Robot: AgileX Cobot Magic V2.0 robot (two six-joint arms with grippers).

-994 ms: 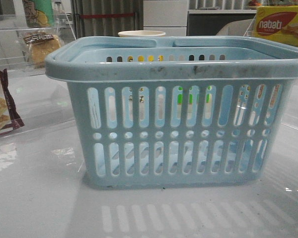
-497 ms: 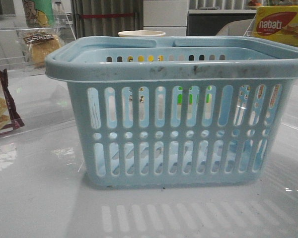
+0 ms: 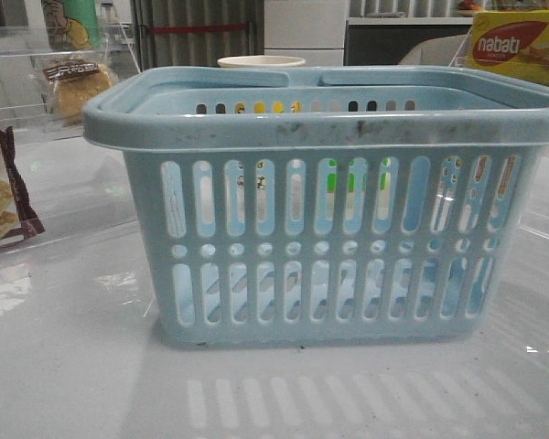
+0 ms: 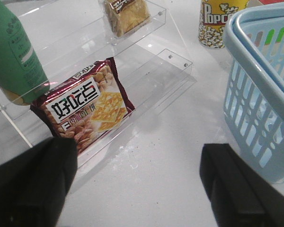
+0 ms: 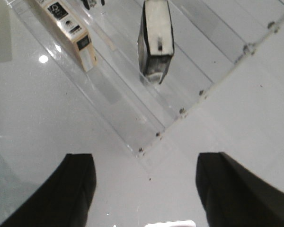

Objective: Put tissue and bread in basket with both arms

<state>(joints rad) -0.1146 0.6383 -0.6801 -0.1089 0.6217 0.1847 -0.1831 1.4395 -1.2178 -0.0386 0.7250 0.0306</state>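
The light-blue basket (image 3: 325, 238) stands in the middle of the table and also shows in the left wrist view (image 4: 262, 90). The bread (image 3: 73, 87), golden-brown in a clear wrapper, sits on a clear shelf at the far left; it also shows in the left wrist view (image 4: 128, 14). The tissue (image 5: 156, 42), a small dark pack, stands on edge on a clear shelf in the right wrist view. My left gripper (image 4: 137, 189) is open and empty over bare table, short of the shelf. My right gripper (image 5: 144, 189) is open and empty, short of the tissue's shelf corner. Neither arm shows in the front view.
A maroon cracker bag (image 4: 85, 109) lies on the lower clear shelf step, a green bottle (image 4: 14, 56) beside it. A popcorn cup (image 4: 220, 21) stands behind the basket. A yellow nabati box (image 3: 517, 46) is at the far right. A tan box (image 5: 71, 33) lies near the tissue.
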